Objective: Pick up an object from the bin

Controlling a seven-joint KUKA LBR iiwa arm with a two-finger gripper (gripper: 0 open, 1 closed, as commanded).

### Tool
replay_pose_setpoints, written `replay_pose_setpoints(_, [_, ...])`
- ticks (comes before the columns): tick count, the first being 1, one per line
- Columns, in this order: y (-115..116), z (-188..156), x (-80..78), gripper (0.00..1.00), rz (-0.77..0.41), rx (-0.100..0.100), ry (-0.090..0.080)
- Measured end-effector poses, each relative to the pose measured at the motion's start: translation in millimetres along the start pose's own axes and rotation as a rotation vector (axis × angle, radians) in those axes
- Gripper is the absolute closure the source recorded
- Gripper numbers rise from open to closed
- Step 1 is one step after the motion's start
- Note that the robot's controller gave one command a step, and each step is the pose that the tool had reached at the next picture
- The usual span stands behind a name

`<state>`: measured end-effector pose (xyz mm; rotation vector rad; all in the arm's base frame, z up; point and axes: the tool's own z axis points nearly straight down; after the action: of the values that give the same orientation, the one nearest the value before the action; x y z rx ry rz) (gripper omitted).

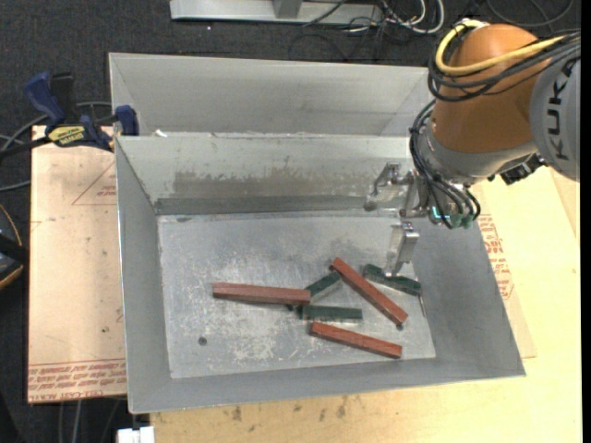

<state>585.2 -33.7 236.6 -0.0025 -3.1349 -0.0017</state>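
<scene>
The gripper (400, 264) hangs low on the bin's (138, 275) right side, directly over a short dark green stick (410, 285) lying beside a red-brown stick (369, 291) — probably aligned for a grasp. Whether it is wide or narrow cannot be told.

grey metal bin (231, 247), red bars (261, 293), green bars (334, 313)

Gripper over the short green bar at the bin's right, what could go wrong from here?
The gripper is low over a short dark green bar right beside a diagonal red-brown bar; a grasp might nudge or catch both. The flat green bar may also slip out on lifting.
</scene>
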Motion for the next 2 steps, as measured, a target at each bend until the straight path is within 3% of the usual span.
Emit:
replay_pose_setpoints(1, [0.1, -4.5, -1.4, 0.0, 0.0, 0.0, -0.008])
replay_pose_setpoints(2, [4.9, 35.0, 4.0, 0.0, -0.046, 0.001, -0.016])
